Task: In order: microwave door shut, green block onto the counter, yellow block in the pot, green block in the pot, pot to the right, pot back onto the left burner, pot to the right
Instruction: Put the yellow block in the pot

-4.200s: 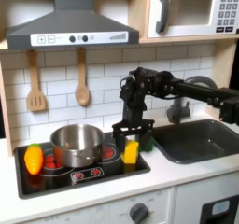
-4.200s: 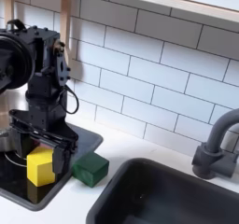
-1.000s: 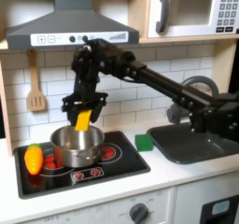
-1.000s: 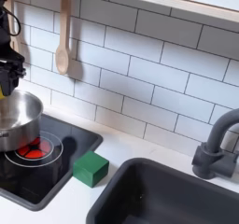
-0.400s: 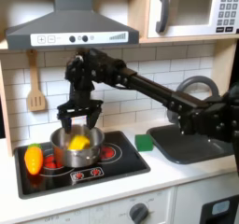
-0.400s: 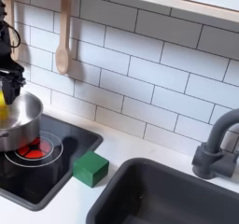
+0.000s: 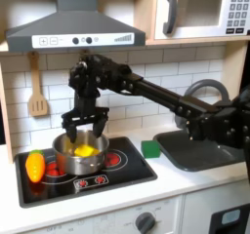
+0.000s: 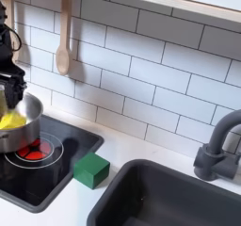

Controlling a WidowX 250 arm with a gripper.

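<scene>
The yellow block (image 7: 85, 151) has just dropped into the pot (image 7: 68, 161); the gripper (image 7: 85, 131) hangs released above (green block (image 7: 150, 148) next).

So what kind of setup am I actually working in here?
Most likely a toy play kitchen: a black cooktop with the pot on it, a sink with a faucet, and a microwave above a tiled wall.

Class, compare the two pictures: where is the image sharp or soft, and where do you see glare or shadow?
First exterior view: soft overall; the pot shows a bright sheen, and the hood shades the wall beneath. Second exterior view: sharper on the tiles and green block; the sink is dark, and the pot is cut by the second exterior view's left edge.
</scene>
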